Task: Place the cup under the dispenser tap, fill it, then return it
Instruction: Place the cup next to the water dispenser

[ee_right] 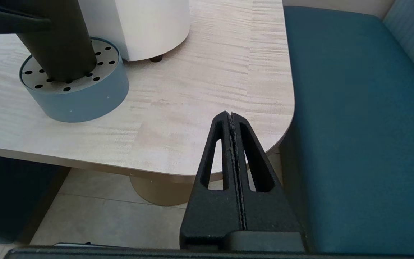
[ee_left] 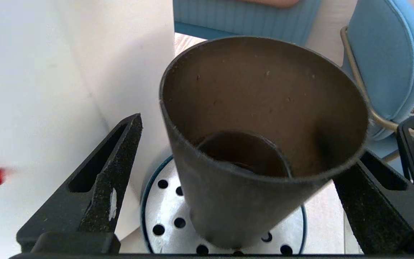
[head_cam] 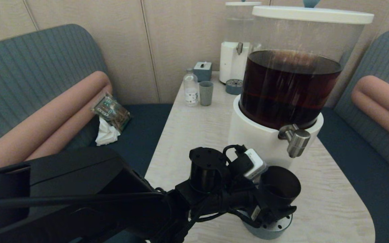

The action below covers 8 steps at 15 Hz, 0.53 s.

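The matte black cup [head_cam: 280, 185] stands upright on the grey-blue perforated drip tray [head_cam: 273, 230], just below and slightly nearer than the steel dispenser tap [head_cam: 297, 142]. The tap juts from the white base [head_cam: 255, 135] of the dark-brown-liquid dispenser. My left gripper [head_cam: 275, 202] is open around the cup [ee_left: 250, 201]. One finger [ee_left: 110, 180] stands apart from the cup's wall; the other finger [ee_left: 376, 201] is close beside it. The cup's bottom looks dark. My right gripper [ee_right: 231, 115] is shut and empty, off the table's near right corner.
At the table's far end stand a clear-liquid dispenser [head_cam: 237, 47], a grey-blue cup [head_cam: 206, 93], a small bottle [head_cam: 190, 88], a box [head_cam: 203, 71] and a second drip tray [head_cam: 234, 86]. Blue benches [ee_right: 354, 126] flank the table [ee_right: 207, 82].
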Motion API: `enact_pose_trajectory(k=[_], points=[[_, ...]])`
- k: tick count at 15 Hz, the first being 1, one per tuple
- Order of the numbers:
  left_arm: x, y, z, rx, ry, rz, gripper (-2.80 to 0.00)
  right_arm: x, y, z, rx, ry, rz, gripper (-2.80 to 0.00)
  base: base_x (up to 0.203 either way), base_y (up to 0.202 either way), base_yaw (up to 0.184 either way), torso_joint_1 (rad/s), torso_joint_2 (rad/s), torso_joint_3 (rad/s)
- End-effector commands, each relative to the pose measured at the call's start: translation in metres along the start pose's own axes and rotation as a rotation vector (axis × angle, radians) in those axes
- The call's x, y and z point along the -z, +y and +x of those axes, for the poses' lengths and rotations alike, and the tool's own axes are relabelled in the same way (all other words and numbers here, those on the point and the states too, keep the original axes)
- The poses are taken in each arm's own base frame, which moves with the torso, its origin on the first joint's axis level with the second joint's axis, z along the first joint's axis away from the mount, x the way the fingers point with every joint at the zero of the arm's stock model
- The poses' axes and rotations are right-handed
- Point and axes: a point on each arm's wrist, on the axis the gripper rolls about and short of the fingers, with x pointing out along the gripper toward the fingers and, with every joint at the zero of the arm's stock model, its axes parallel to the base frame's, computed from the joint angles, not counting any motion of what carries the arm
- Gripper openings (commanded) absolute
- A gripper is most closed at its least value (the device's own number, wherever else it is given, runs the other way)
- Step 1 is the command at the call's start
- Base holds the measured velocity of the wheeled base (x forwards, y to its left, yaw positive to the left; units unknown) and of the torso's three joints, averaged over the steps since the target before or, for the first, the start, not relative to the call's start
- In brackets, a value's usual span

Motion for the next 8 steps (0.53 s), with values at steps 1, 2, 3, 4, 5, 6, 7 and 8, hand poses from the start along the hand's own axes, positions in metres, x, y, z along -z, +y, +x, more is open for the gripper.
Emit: enact_pose_trajectory(k=[1,2,3,4,5,6,7,8], points=[[0.0044,-0.0008,0.0033,0.006,0.003,0.0,0.0,0.0,0.0,0.0,0.0,0.0,0.0,-2.8,0.0,0.0,0.0,0.0,0.0,0.0],[0.006,-0.0012,0.0041,0.008,0.006,-0.002,0.0,0.0,0.0,0.0,0.0,0.001,0.0,-2.8,0.0,0.0,0.0,0.0,0.0,0.0],[0.006,-0.0011,0.0047,0.008,0.005,-0.002,0.0,0.0,0.0,0.0001,0.0,0.002,0.0,-2.8,0.0,0.0,0.0,0.0,0.0,0.0],[0.0062,-0.0007,0.0056,0.007,0.004,-0.002,0.0,0.0,0.0,0.0,0.0,0.001,0.0,-2.8,0.0,0.0,0.0,0.0,0.0,0.0],[0.0067,-0.0011,0.0065,0.009,0.005,-0.003,0.0,0.0,0.0,0.0,0.0,0.001,0.0,-2.8,0.0,0.0,0.0,0.0,0.0,0.0],[0.0074,-0.0006,0.0065,0.008,0.007,-0.005,0.0,0.0001,0.0,0.0,-0.001,0.0,0.0,-2.8,0.0,0.0,0.0,0.0,0.0,0.0],[0.0074,-0.0011,0.0067,0.009,0.006,-0.011,0.0,0.0,0.0,0.0001,0.0,0.002,0.0,-2.8,0.0,0.0,0.0,0.0,0.0,0.0],[0.0074,-0.0011,0.0067,0.009,0.006,-0.013,0.0,0.0002,0.0,0.0,0.0,0.001,0.0,-2.8,0.0,0.0,0.0,0.0,0.0,0.0]])
